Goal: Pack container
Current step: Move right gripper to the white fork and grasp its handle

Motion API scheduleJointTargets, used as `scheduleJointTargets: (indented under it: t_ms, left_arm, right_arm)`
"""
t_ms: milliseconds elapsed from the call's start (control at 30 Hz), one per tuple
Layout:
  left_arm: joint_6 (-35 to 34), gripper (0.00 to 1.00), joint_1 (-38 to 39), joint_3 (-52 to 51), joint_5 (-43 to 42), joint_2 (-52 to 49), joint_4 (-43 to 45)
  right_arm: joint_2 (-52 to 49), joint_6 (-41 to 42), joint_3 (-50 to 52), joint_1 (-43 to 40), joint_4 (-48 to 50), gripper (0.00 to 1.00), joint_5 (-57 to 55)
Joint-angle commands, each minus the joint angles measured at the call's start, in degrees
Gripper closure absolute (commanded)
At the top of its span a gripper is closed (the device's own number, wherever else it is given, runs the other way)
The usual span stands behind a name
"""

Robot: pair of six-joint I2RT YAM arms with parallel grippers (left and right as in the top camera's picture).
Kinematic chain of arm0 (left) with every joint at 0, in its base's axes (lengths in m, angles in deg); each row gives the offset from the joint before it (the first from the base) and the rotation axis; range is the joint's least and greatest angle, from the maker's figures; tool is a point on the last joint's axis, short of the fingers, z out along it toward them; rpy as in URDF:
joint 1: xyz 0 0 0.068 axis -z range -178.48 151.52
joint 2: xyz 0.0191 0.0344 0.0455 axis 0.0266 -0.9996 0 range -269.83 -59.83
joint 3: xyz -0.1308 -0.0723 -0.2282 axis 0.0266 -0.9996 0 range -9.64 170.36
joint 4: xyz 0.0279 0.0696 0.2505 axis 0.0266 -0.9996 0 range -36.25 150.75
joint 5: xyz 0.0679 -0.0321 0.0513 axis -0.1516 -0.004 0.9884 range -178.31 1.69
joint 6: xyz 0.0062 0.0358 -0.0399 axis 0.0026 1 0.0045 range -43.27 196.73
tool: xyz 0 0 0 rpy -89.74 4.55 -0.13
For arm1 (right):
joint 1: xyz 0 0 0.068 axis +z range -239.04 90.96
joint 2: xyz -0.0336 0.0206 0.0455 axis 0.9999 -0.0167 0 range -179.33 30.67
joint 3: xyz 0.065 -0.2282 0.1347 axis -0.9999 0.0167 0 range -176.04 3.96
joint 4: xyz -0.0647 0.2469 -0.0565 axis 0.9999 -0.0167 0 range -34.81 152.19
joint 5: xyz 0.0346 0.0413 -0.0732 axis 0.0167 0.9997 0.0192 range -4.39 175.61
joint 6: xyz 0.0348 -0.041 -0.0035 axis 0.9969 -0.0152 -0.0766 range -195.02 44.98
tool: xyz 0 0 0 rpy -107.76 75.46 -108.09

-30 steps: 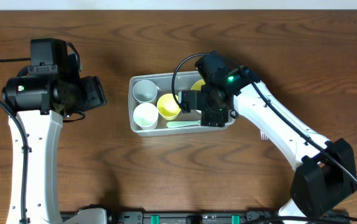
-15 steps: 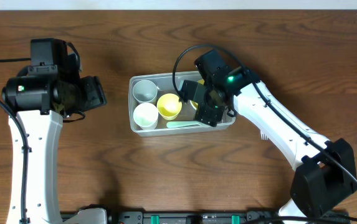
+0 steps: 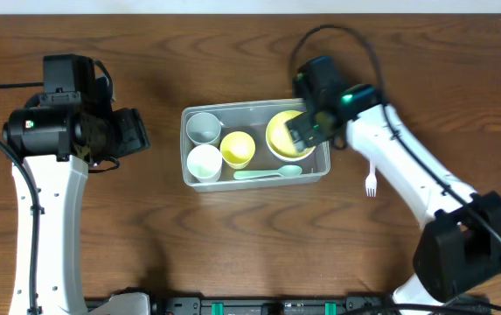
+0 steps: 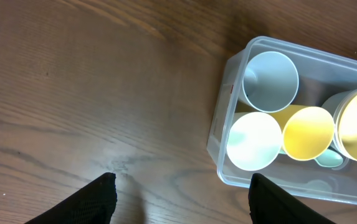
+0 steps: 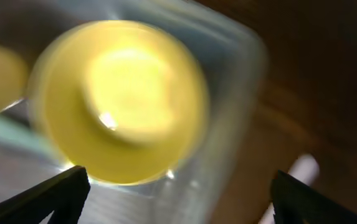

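The clear plastic container lies mid-table and holds a grey-blue cup, a white cup, a yellow cup, a yellow bowl and a pale green spoon. My right gripper hovers open and empty over the container's right end. In the right wrist view, blurred, the bowl lies below the open fingers. My left gripper is open and empty over bare table left of the container. The left wrist view shows its fingers apart.
A white plastic fork lies on the wood table right of the container; it also shows blurred in the right wrist view. The right arm reaches from the front right corner across to the container.
My right gripper has moved to the right over the container's right half, uncovering the yellow bowl that now lies there. The left arm has not moved.
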Motion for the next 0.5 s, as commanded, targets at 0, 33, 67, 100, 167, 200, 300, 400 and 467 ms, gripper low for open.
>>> scheduleJointTargets:
  t_ms: [0,33,67,100,167,200,300,400,467]
  left_arm:
    - [-0.3,0.32,-0.2,-0.3,1.3,0.0,-0.2]
    - [-0.3,0.32,-0.2,-0.3,1.3,0.0,-0.2]
    - [-0.3,0.32,-0.2,-0.3,1.3,0.0,-0.2]
    - [-0.3,0.32,-0.2,-0.3,1.3,0.0,-0.2]
    - [-0.3,0.32,-0.2,-0.3,1.3,0.0,-0.2]
    - [-0.3,0.32,-0.2,-0.3,1.3,0.0,-0.2]
    - [-0.3,0.32,-0.2,-0.3,1.3,0.0,-0.2]
    - [-0.3,0.32,-0.2,-0.3,1.3,0.0,-0.2]
    - [-0.3,0.32,-0.2,-0.3,1.3,0.0,-0.2]
  right_arm:
    - [5.1,12.4,-0.5,-5.8,-0.9,0.01,-2.3]
    - [6.4,13.4,-0.4,-7.5,-1.1,0.01,-1.4]
    - [7.3,13.6,-0.4,-9.0,-1.3,0.01,-0.2]
    - [8.3,14.0,-0.4,-10.6,-1.6,0.01,1.2]
    - [9.4,16.8,-0.4,-13.2,-3.3,0.01,2.7]
    - [9.6,18.7,-0.4,-14.3,-4.8,0.01,2.7]
    - [9.3,22.4,0.1,-16.2,-8.9,0.01,2.6]
    - [9.2,24.2,2.4,-16.5,-10.1,0.01,2.6]
    - [9.2,25.5,4.6,-16.3,-10.1,0.01,2.6]
